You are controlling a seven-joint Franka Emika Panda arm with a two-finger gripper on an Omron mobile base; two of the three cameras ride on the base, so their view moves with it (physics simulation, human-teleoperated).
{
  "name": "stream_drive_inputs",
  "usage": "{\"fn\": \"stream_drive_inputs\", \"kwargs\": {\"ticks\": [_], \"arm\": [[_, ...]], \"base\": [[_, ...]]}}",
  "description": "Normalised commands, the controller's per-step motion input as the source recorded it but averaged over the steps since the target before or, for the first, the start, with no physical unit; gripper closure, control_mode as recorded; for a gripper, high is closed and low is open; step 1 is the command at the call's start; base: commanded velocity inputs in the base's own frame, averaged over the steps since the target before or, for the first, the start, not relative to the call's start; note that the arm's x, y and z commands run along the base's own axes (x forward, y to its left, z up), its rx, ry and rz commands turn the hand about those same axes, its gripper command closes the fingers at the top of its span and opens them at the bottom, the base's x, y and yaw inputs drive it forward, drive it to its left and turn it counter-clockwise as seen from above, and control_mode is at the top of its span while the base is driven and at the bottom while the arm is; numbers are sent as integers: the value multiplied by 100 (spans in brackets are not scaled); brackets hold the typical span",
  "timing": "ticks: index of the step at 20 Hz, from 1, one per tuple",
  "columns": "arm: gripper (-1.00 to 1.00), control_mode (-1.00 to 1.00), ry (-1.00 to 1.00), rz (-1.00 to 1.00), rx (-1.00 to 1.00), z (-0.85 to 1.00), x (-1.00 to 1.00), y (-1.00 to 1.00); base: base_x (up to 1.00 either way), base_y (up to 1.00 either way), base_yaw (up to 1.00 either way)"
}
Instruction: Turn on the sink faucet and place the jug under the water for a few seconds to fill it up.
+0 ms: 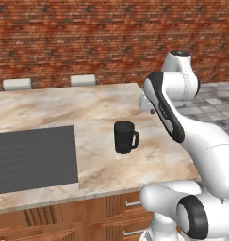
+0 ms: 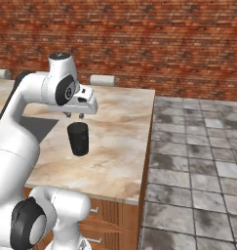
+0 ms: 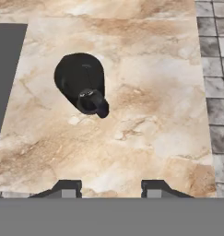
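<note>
The jug [image 1: 124, 136] [image 2: 79, 139] is a small glossy black vessel standing upright on the marble counter [image 1: 102, 108], its loop handle [image 3: 91, 101] turned toward the counter's front right. My gripper [image 2: 74, 116] [image 1: 152, 111] hangs above and in front of it, to its right, pointing down, clear of its rim. In the hand view the fingertips [image 3: 67, 186] stand apart over bare counter, so the gripper [image 3: 111, 186] is open and holds nothing. The sink's dark grey ribbed panel [image 1: 33, 157] [image 3: 5, 69] lies left of the jug [image 3: 81, 80]. The sink faucet and the water are out of view.
Two white chair backs [image 1: 17, 84] [image 1: 83, 80] stand behind the counter against the brick wall. The counter ends at the right, above a grey tiled floor [image 2: 198, 146]. Wooden drawers [image 1: 120, 207] sit below the front edge.
</note>
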Motion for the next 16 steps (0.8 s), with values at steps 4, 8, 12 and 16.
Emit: {"fn": "stream_drive_inputs", "kwargs": {"ticks": [4,8,12,16], "arm": [[-100,-100,-7,-3,0,0,-51,0],[-100,-100,-18,-6,0,0,-89,0],[-100,-100,-14,-1,1,0,-71,0],[-100,-100,2,0,1,0,-10,0]], "base": [[0,0,0],[0,0,0],[0,0,0],[0,0,0]]}}
